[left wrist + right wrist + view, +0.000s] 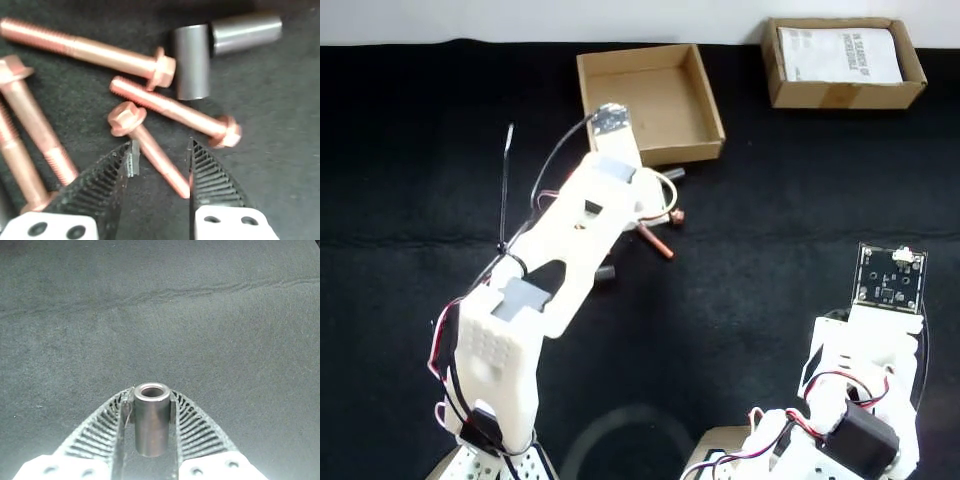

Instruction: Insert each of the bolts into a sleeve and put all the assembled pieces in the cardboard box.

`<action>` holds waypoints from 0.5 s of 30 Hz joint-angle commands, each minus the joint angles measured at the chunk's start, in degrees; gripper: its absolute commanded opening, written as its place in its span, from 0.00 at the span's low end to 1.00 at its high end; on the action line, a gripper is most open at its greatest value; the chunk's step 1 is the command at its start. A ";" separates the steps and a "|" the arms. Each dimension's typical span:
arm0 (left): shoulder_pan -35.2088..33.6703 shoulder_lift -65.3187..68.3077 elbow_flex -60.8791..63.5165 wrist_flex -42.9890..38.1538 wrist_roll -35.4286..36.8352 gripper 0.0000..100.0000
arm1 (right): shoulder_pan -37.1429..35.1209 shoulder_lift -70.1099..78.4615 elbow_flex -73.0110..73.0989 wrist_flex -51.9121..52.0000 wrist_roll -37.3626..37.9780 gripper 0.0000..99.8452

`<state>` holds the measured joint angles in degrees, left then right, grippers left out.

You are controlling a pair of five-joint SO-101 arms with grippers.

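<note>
Your right gripper [151, 396] pinches a sleeve [151, 427]. Your left gripper [162, 145], fingers spread, straddles a bolt [155, 159]; closing on it looks next.

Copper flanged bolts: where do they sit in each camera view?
High view: copper flanged bolts beside the left arm, just below the open cardboard box.
Left wrist view: scattered ahead of the left gripper, one bolt between its open fingers.
Right wrist view: right gripper holding a grey metal sleeve.
Shared landmark: black cloth.
</note>
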<state>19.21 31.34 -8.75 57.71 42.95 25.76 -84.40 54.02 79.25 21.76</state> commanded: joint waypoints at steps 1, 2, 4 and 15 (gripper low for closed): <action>-1.89 1.10 -2.15 -0.53 0.44 0.17 | -0.57 -0.22 0.13 -0.13 0.18 0.01; -2.42 1.71 -2.15 -0.53 0.44 0.17 | -0.57 -0.22 0.13 -0.22 0.18 0.01; -3.38 2.77 -2.15 -0.44 0.44 0.17 | -0.57 -0.22 0.22 -0.31 0.18 0.01; -4.97 4.97 -2.59 -0.79 3.69 0.05 | -0.57 -0.22 6.81 -5.76 0.44 0.01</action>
<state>15.69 36.09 -10.51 57.71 46.11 25.76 -84.40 59.74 76.00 21.76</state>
